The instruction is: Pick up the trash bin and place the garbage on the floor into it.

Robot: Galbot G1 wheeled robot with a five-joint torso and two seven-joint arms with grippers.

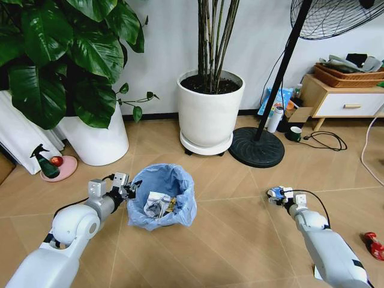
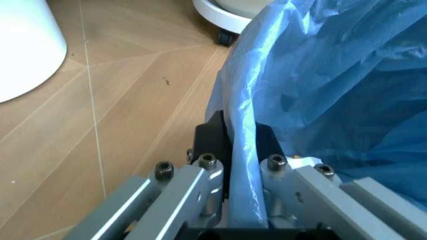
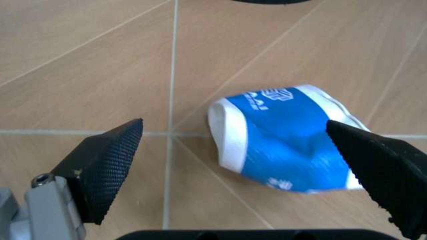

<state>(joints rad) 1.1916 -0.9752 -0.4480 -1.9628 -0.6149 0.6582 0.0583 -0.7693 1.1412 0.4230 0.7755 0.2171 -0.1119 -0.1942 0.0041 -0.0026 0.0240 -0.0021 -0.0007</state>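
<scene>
The trash bin (image 1: 174, 207), lined with a crinkly light-blue bag (image 2: 333, 75), stands on the floor (image 1: 234, 240) in front of me. Crumpled white paper (image 1: 156, 206) and a yellow scrap lie inside it. My left gripper (image 1: 131, 191) is shut on the bin's near-left rim, with the bag's edge pinched between its fingers (image 2: 212, 137). My right gripper (image 3: 233, 125) is open low over the floor to the right. It straddles a crushed blue-white can (image 3: 287, 140), seen small in the head view (image 1: 274, 192). A red crushed wrapper (image 1: 373, 245) lies further right.
Two big white plant pots (image 1: 210, 114) (image 1: 96, 141) stand behind the bin. A black fan base (image 1: 257, 149) and pole rise at the back right. A black-topped spray bottle (image 1: 45, 162) sits at the left, and a low cabinet (image 1: 342, 99) with cables at the far right.
</scene>
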